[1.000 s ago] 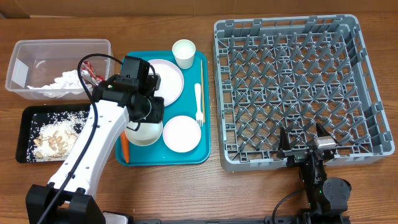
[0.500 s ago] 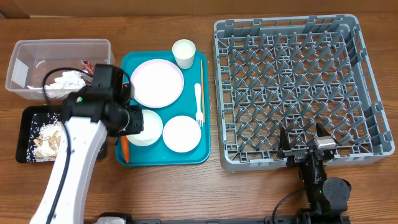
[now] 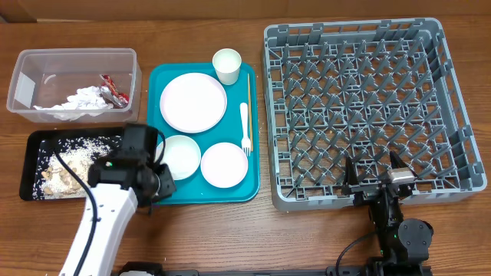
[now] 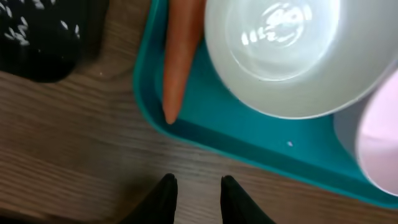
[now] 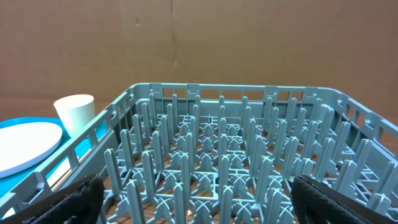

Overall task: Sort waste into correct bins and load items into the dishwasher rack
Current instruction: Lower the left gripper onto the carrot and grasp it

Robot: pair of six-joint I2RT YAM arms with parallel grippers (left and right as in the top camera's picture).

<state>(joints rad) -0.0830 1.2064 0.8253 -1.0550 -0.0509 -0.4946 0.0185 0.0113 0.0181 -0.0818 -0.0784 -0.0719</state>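
Compared with a second ago, the left arm is no longer over the white dishes. It now sits nearer the front left corner of the tabletop. Its left end effector hangs over bare wood just off the front edge of the teal plastic serving tray, fingers narrowed to a small gap, pinching nothing. The small orange carrot lies untouched along the tray's left wall, beside the round white bowl, its tip pointing at the fingers. This looks like a line-up on the carrot, probably bound for the shallow black rectangular tray of rice scraps nearby. The right end effector rests spread wide and empty at the front wall of the large grey plastic dishwasher rack.
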